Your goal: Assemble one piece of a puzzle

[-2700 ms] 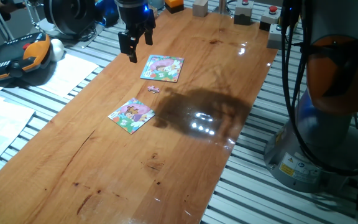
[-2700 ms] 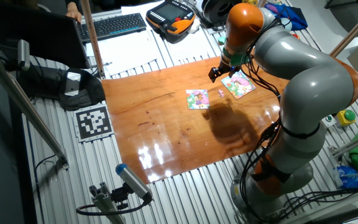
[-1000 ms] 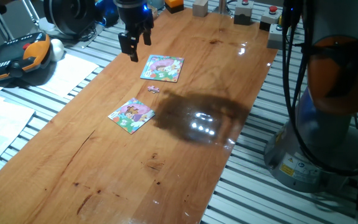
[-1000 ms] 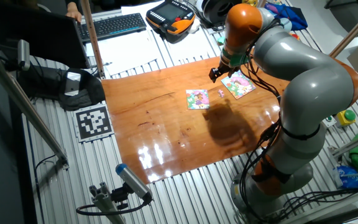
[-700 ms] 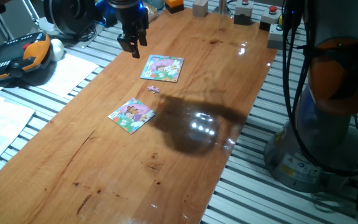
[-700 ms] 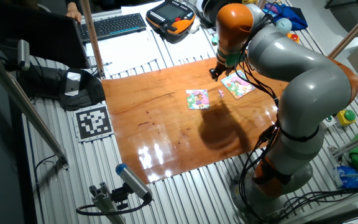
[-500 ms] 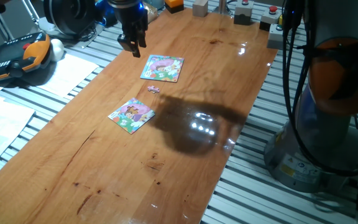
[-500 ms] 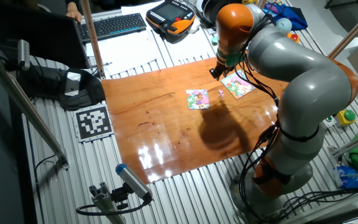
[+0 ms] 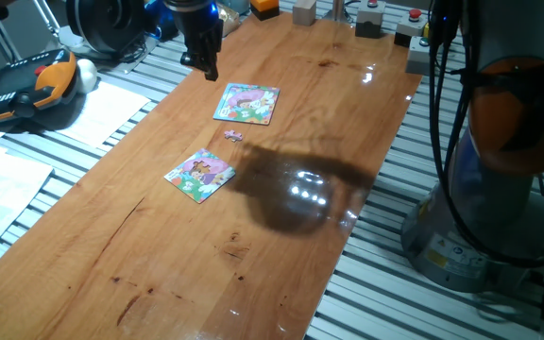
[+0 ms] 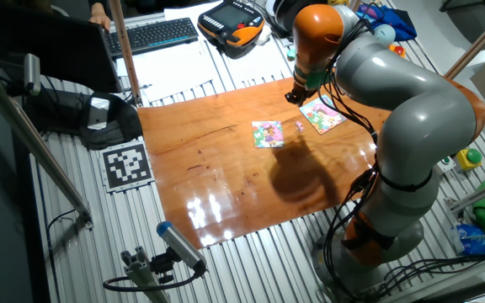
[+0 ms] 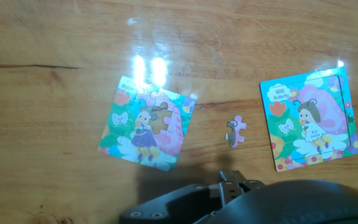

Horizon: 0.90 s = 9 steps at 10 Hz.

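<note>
The puzzle (image 11: 146, 124) is a small square board with a purple and pink cartoon and pale green edges, and a piece-shaped gap near its middle. It lies flat on the wooden table (image 9: 281, 236), also seen as the puzzle (image 9: 200, 175) and the puzzle (image 10: 267, 134). The piece (image 11: 235, 130), tiny and pinkish-purple, lies loose between the two boards: the piece (image 9: 233, 134), the piece (image 10: 300, 126). My gripper (image 9: 205, 69) hangs above the table's far left edge, beyond both boards, nearly closed and empty; its fingers stand close together. The gripper (image 10: 291, 96) touches nothing.
A second square board (image 11: 308, 121), pink above and green-white below, lies right of the piece, also seen as the second board (image 9: 246, 103). An orange teach pendant (image 9: 26, 90) and papers sit off the left edge. Boxes and buttons (image 9: 385, 24) line the far end.
The gripper has nearly closed, so its two fingers now line up instead of showing apart, and it has stayed essentially in place. Boards and piece have not moved.
</note>
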Motion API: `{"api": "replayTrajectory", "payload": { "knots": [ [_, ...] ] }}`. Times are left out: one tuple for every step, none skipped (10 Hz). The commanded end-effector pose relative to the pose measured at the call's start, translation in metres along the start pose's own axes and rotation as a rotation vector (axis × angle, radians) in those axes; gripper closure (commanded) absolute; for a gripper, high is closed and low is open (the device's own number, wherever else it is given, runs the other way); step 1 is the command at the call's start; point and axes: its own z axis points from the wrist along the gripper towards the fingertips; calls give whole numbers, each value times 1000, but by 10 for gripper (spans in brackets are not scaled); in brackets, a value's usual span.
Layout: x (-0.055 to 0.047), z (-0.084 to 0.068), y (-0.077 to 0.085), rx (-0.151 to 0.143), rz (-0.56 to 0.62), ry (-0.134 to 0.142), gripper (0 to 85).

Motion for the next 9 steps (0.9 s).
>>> {"api": "replayTrajectory", "payload": {
  "knots": [
    [0,0,0,-2,-1,1,850],
    [0,0,0,-5,-1,1,850],
    [0,1,0,-9,-1,2,850],
    [-1,1,0,-30,9,5,850],
    [-1,1,0,-41,16,8,850],
    [-1,1,0,-64,27,16,850],
    [-1,2,0,-59,27,16,850],
    [-1,2,0,-59,27,16,850],
    [-2,3,0,-56,29,13,850]
  ]
}}
